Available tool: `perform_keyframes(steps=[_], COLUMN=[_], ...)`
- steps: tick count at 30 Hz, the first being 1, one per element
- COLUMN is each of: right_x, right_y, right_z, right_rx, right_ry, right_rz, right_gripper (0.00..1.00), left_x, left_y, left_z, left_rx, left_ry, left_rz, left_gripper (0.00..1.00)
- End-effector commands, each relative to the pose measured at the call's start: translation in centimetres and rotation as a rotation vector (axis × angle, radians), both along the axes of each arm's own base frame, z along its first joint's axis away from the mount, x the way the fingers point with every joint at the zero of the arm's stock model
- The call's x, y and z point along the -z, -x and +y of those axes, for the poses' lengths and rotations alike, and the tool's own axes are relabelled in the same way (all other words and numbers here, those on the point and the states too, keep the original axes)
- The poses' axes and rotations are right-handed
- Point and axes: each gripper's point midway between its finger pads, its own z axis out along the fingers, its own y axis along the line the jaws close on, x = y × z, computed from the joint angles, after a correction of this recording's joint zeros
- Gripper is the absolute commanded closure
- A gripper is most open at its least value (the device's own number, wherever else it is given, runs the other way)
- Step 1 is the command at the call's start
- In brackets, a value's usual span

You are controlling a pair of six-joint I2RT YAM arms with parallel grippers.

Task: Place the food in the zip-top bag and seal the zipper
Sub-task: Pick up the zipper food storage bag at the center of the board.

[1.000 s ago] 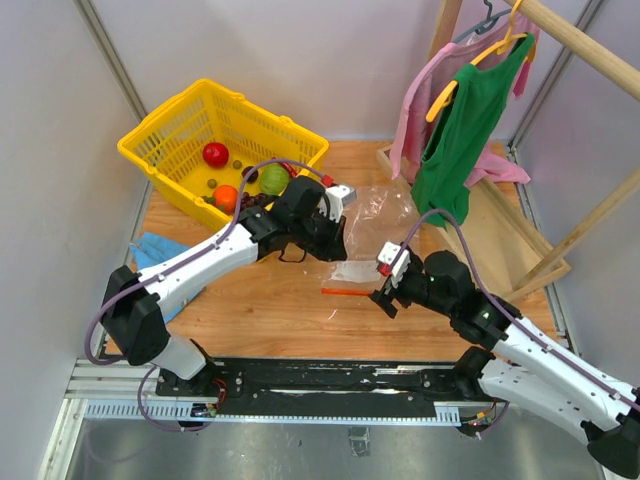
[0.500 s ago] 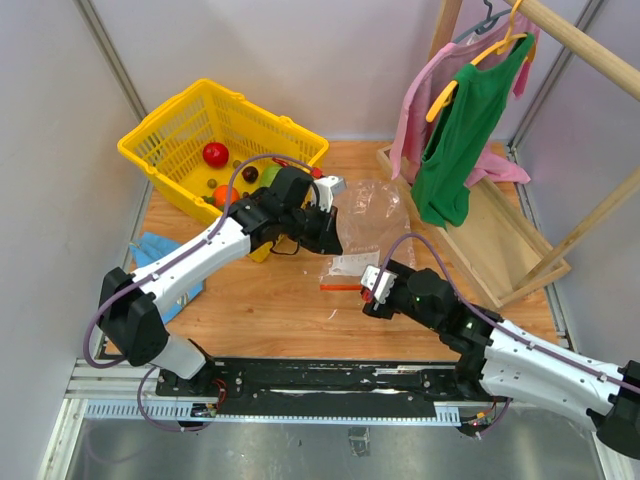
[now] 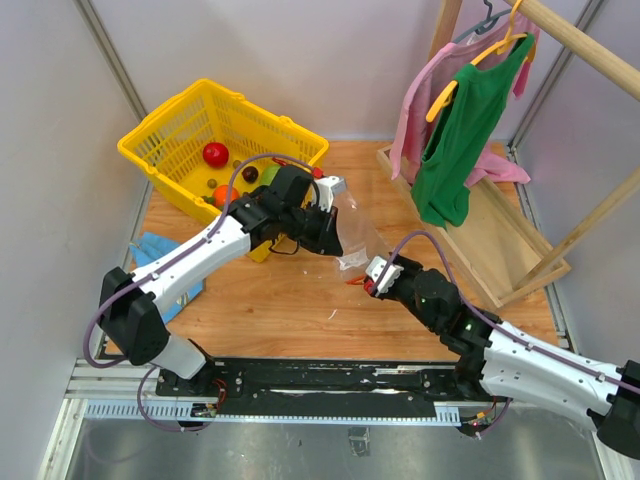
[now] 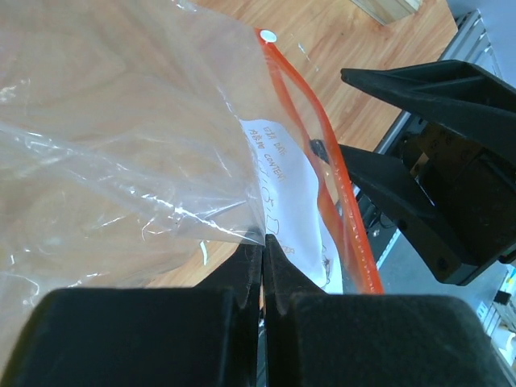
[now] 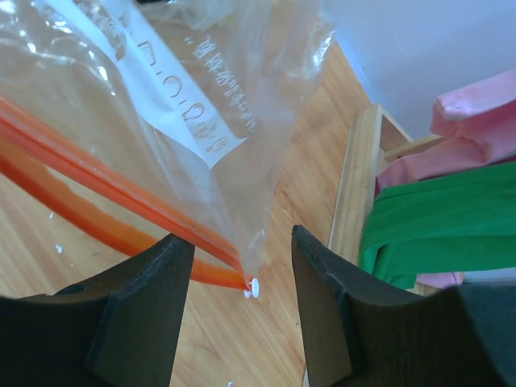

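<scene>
Because the zip-top bag (image 4: 121,121) crumples, its label (image 4: 292,208) — perhaps handwritten — blurs.

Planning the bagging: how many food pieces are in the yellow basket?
At least 6, all in the yellow basket: red round fruit at the back, dark round fruit and light-green ball beside the left arm, orange nearest, plus small brown-green round pieces. The arm may hide more.

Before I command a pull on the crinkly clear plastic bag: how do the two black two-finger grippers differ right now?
The left gripper is shut, pinching the clear plastic bag; the right gripper is open and clamps nothing. The left gripper holds plain film just below the white label; the right gripper straddles the bag's corner, where the red-orange zipper strip ends at its white tab. Both are working at the bag's mouth end.
</scene>
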Motion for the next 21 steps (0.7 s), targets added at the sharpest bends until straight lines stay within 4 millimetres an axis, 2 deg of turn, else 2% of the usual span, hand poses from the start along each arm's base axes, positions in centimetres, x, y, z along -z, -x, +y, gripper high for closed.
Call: perform_keyframes(steps=[1,6,8,13,16,17,21], right_x=[-1.5,-0.7,-0.6,-0.7,-1.0,-1.2,-2.6], right_y=[-0.4,-0.7,-0.7,-0.5,-0.3,-0.1,0.2], right_z=[0.1,0.5,0.8,1.3,1.4,1.4,1.6], right_rx=[0.028,0.04,0.036,0.028,0.024,0.031,0.062], right_ry=[-0.056,-0.069,-0.075,-0.093,-0.104,-0.109,-0.168], right_rz=[-0.071,-0.055,-0.049,-0.005,0.024,0.048,0.13], right_gripper=[0.48,0.48,0.51,0.73,0.89,0.96,0.99], left_x=[-0.8,-0.9,-0.8,-0.9,-1.0,-1.2,-2.4], left_y=[-0.1,0.3,0.4,-0.1,-1.1,-1.4,-2.8], left_z=[-0.4,-0.8,-1.0,-0.8,-0.4,-0.3,0.4], left_rx=[0.026,0.059,0.07,0.039,-0.023,-0.044,-0.147], left_ry=[0.023,0.041,0.046,0.032,0.017,0.019,0.035], left_rz=[0.009,0.025,0.033,0.018,-0.01,-0.023,-0.088], left_gripper=[1.0,1.0,1.0,0.99,0.98,0.95,0.81])
